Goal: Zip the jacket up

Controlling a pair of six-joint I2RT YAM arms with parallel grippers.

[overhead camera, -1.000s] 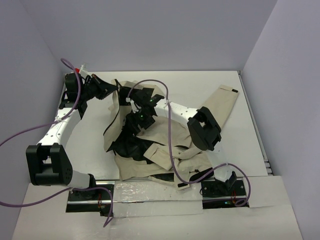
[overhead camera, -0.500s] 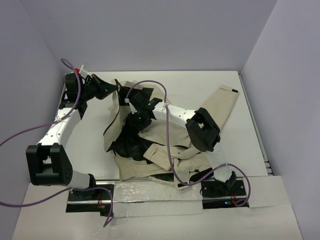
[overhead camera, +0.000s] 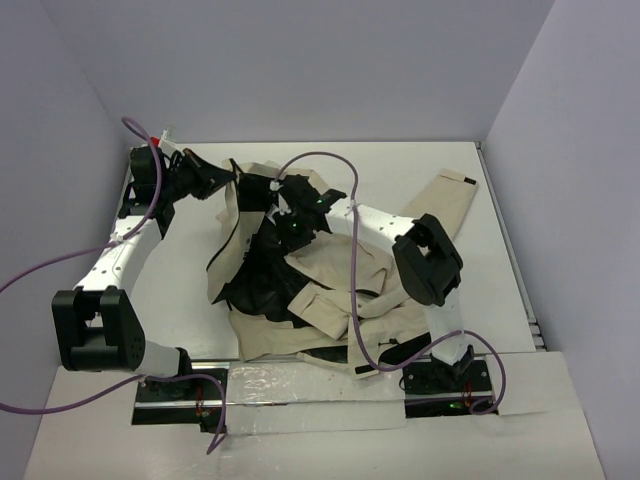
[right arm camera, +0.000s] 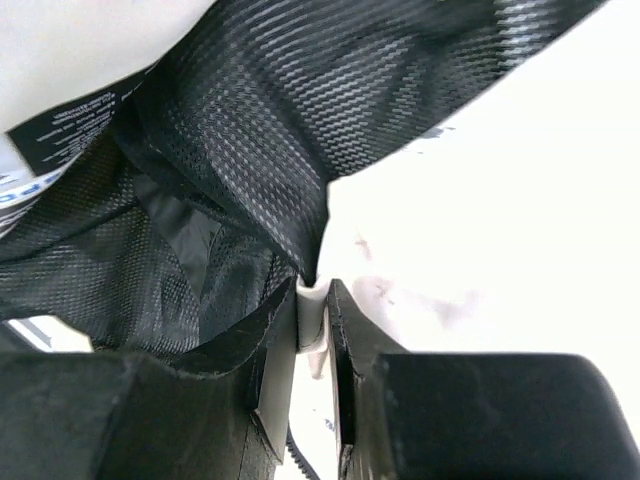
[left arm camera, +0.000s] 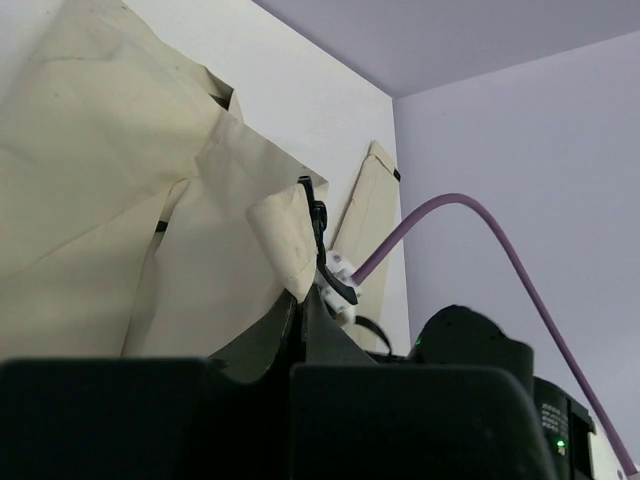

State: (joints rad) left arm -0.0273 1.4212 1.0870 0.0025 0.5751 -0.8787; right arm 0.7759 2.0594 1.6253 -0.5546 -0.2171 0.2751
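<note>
left claw (left arm camera: pixel 303 302) (right arm camera: pixel 313 305) seemingly tight on jacket (overhead camera: pixel 320 272), right claw still closing

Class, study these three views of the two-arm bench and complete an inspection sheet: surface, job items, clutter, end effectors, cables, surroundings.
Surface: white table, bare around the garment.
Job's things: beige fabric jacket with black mesh lining, crumpled mid-table with its front open; one sleeve stretched to the far right.
Clutter: nothing seen.
End effectors: left end effector shut on the jacket's far-left edge; right end effector closing on a thin pale edge beside the lining.
Cables: purple cables, one per arm; the right arm's loops over the jacket.
Surroundings: lavender walls on three sides.
</note>
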